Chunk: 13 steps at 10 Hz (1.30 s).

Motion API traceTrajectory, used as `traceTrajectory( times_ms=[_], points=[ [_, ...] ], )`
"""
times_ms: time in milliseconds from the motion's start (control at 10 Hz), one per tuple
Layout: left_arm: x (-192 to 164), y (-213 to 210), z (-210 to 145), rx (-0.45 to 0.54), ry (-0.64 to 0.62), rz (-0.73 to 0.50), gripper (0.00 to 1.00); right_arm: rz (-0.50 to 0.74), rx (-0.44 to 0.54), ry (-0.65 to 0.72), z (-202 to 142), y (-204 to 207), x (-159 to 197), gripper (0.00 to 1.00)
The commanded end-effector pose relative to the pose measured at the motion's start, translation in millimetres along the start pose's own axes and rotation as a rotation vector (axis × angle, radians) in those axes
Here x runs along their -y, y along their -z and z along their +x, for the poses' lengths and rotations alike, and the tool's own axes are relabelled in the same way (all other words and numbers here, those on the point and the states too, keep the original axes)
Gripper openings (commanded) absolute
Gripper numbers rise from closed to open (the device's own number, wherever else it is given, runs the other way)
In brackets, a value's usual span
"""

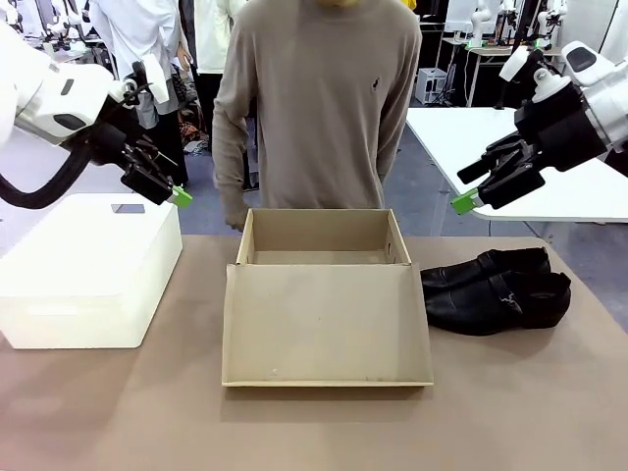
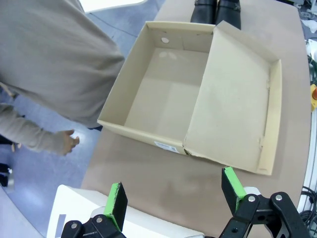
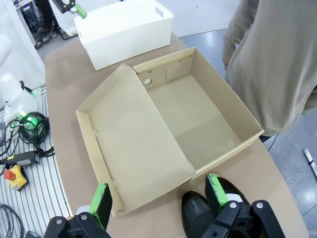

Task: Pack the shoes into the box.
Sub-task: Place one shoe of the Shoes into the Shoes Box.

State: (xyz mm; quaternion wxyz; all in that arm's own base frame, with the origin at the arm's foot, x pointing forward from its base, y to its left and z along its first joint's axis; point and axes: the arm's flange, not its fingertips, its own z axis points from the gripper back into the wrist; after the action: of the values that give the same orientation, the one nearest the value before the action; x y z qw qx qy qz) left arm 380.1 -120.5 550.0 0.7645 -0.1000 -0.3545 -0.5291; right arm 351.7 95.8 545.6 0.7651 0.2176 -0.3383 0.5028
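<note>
My left claw [image 2: 174, 193] and right claw [image 3: 158, 193] hang open either side of the box [image 1: 319, 232]. The 2 glossy shoes [image 1: 496, 289] right of it may slip or snag its wall.

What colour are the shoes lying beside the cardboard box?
Glossy black; the shoes show best in the front view.

Right claw [image 3: 158, 195] spread wide over black shoes [image 3: 195, 216], cardboard box [image 3: 198, 114] with lid [image 3: 133, 144] folded out, white box [image 3: 124, 29] beyond
</note>
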Motion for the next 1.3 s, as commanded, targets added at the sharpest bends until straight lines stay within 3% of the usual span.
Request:
traceTrajectory(
  times_ms=[0, 300, 700, 1200],
  points=[
    [-0.4, -1.3, -0.1, 0.014, 0.019, -0.015, 1.00, 0.012, 0.021, -0.019, 0.1, 1.7, 4.0, 1.00],
    [4.8, -8.1, -4.7, 0.030, 0.051, -0.011, 1.00, 0.012, 0.021, -0.019, 0.1, 1.7, 4.0, 1.00],
    [2.0, -3.4, 2.3, 0.005, 0.012, 0.001, 1.00, -0.013, -0.072, -0.043, 5.6, -13.7, 11.1, 1.00],
    [2.0, -3.4, 2.3, 0.005, 0.012, 0.001, 1.00, -0.028, -0.411, -0.256, 20.5, -41.4, 59.6, 1.00]
  ],
)
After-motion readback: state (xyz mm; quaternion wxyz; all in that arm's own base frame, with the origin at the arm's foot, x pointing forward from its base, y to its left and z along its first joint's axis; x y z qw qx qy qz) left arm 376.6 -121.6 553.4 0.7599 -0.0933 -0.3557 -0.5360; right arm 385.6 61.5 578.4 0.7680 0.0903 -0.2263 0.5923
